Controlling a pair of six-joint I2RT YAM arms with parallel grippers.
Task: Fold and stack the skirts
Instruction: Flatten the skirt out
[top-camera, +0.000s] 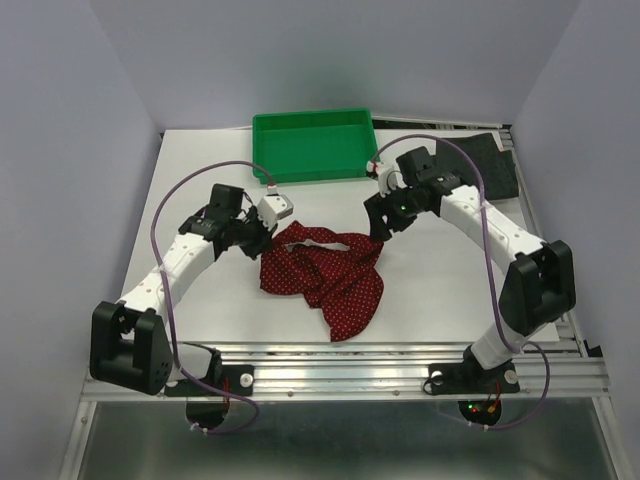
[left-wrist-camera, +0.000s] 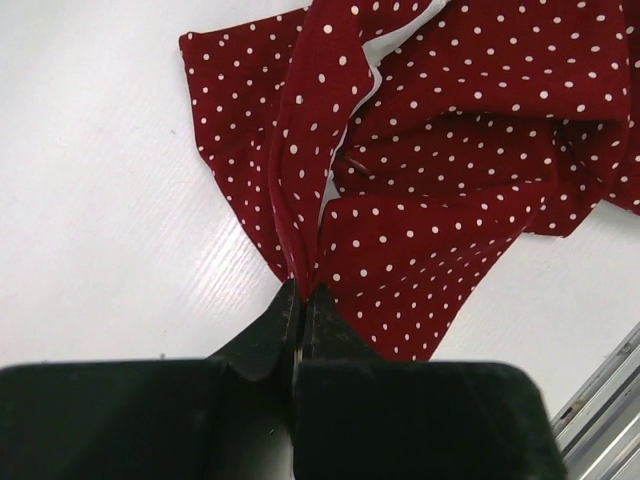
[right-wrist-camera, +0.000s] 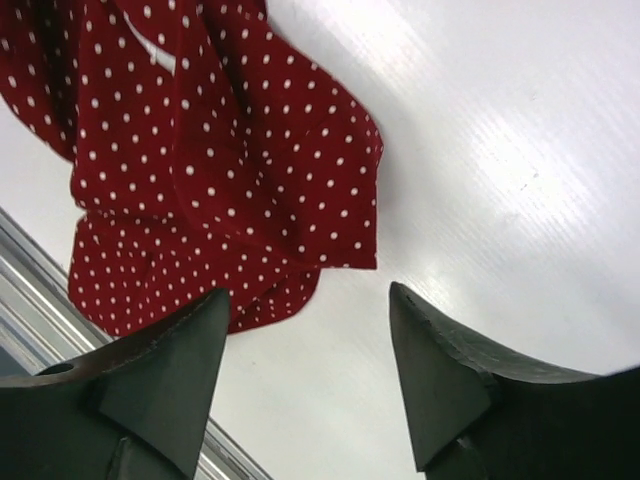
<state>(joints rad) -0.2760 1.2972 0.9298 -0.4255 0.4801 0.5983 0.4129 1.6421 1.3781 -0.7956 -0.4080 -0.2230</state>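
Between the jaws of the left gripper (left-wrist-camera: 300, 292) a ridge of the dark red skirt (left-wrist-camera: 450, 150) was pinched tight, the jaws shut on the cloth with no gap showing. From that pinch the fabric ran away from the gripper in a raised crease and then spread into loose folds. The right gripper (right-wrist-camera: 308, 290) hung with its jaws apart and nothing between them. The nearest edge of the skirt lay just ahead of its left finger and was not touched.

The step in hand looked like laying the red skirt out for its first fold, and no fold was yet made. The next move probably called for the right gripper to close on an edge or corner on its own side. The two could then draw the cloth taut and flat.

The skirt lay crumpled on the table (top-camera: 430, 290) between the two grippers. It was bunched, doubled over itself in places, and one lobe trailed toward the arm bases. It was thin and limp, so it would likely sag and slip where it was not held.

Beyond the right gripper, well apart, a charcoal-grey skirt (top-camera: 490, 165) lay flat. A green tray (top-camera: 312, 118) stood farther back between the arms.
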